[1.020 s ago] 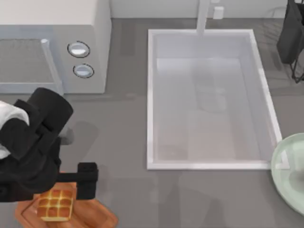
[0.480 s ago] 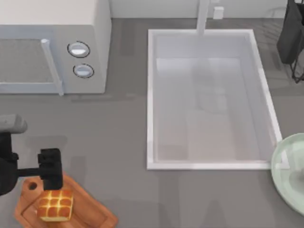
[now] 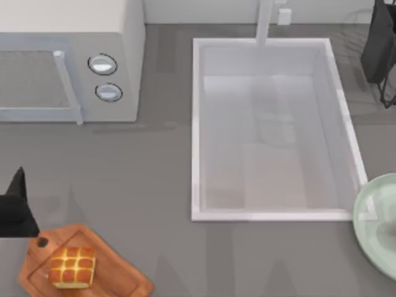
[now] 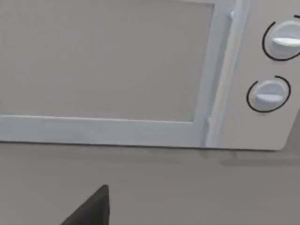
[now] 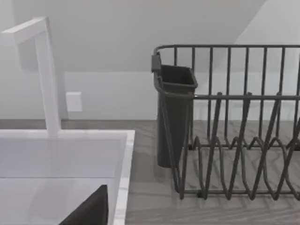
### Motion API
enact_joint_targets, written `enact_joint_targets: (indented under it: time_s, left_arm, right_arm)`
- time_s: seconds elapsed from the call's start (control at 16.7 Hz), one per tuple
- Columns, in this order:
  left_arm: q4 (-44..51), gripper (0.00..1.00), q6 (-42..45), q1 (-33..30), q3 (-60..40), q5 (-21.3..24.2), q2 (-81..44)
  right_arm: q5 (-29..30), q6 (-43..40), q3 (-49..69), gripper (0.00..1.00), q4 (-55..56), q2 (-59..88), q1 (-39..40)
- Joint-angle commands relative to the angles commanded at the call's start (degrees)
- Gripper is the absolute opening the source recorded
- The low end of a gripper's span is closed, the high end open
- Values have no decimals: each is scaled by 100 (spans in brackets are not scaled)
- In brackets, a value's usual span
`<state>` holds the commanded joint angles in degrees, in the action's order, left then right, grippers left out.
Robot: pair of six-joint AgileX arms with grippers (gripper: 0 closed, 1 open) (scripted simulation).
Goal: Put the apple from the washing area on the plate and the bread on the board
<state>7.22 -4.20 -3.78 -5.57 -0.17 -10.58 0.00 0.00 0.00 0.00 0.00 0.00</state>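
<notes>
Bread sitting on the board, left of the sink.

Left gripper (image 3: 15, 210) has pulled away from the wooden board (image 3: 111, 272); I cannot tell its grip. The golden gridded bread (image 3: 72, 267) is lying there, microwave (image 3: 68, 55) behind, white sink (image 3: 198, 124) and mint plate (image 3: 374, 229) rightward.

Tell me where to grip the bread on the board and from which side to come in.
Grip the bread across its two pale side walls, coming straight down from above. It lies flat on the board, a low square loaf with its scored top facing up, so opposite sides are likely the best parallel faces for the fingers.
</notes>
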Motion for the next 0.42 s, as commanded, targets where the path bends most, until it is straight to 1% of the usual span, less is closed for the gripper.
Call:
enact_joint_targets:
  time_s: [0.18, 0.42]
  left_arm:
    - [-529, 100, 310, 278, 417, 10, 800]
    - [-722, 100, 420, 378, 557, 17, 1058]
  right_arm:
    - [0, 0, 0, 100, 0, 0, 0]
    - [0, 0, 0, 100, 0, 0, 0]
